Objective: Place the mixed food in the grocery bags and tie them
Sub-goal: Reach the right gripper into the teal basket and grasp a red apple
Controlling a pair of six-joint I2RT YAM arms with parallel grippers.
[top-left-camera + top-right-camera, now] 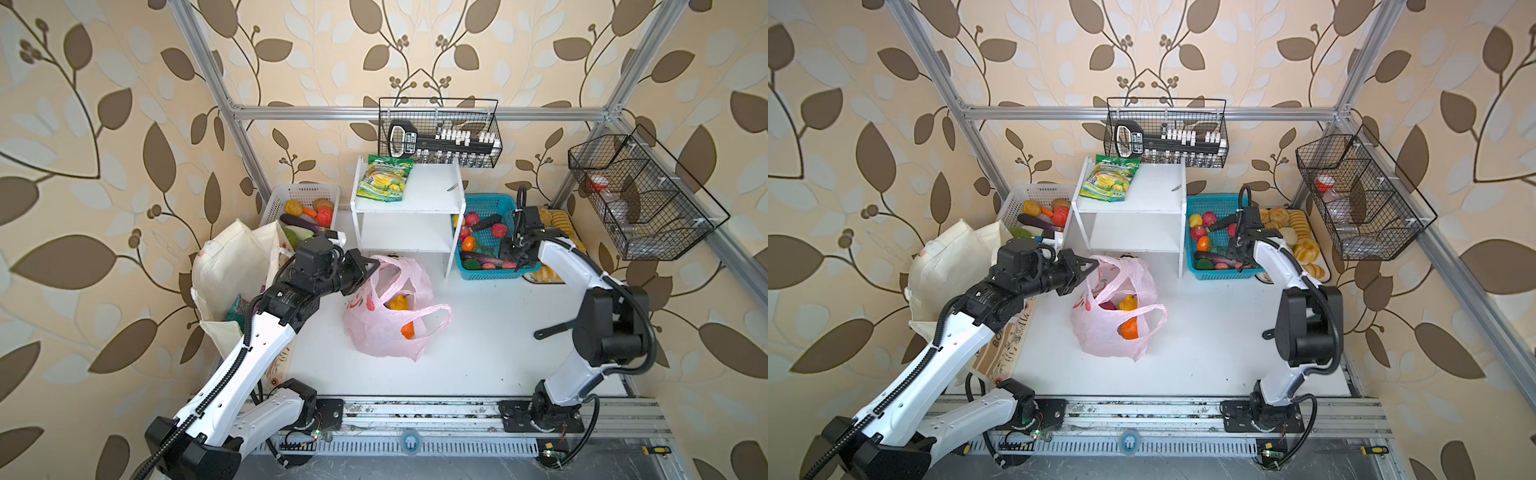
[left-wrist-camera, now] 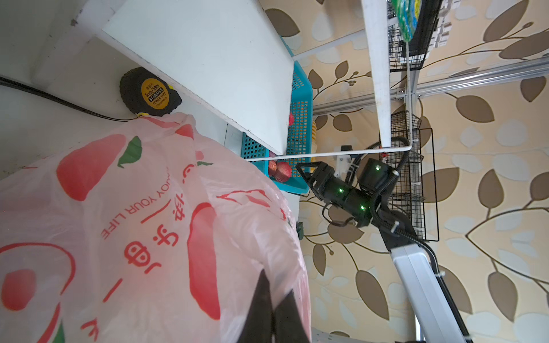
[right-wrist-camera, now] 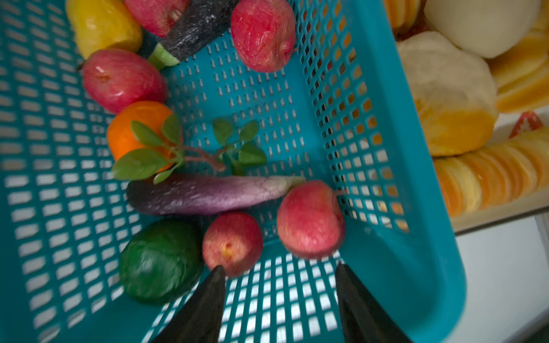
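The pink plastic bag (image 1: 386,328) (image 1: 1108,332) (image 2: 133,222) stands mid-table with its mouth open. Inside it lie a yellow fruit (image 1: 399,302) and an orange fruit (image 1: 408,330). My left gripper (image 1: 372,264) (image 2: 277,285) is shut on the bag's left side. The cream canvas tote (image 1: 232,266) stands at the left behind that arm. My right gripper (image 3: 279,267) (image 1: 513,259) hangs open inside the teal basket (image 3: 386,148), with only the basket floor between its fingers. Two red fruits (image 3: 310,219) (image 3: 233,242) lie just past its tips, and an orange fruit (image 3: 133,124) farther in.
A white shelf (image 1: 409,199) carries a green-and-yellow packet (image 1: 386,176). A tape measure (image 2: 150,92) sits under it. A white basket (image 1: 305,193) of vegetables is at the back left, bread rolls (image 1: 557,224) at the right. Wire baskets (image 1: 440,133) (image 1: 640,195) hang on the frame.
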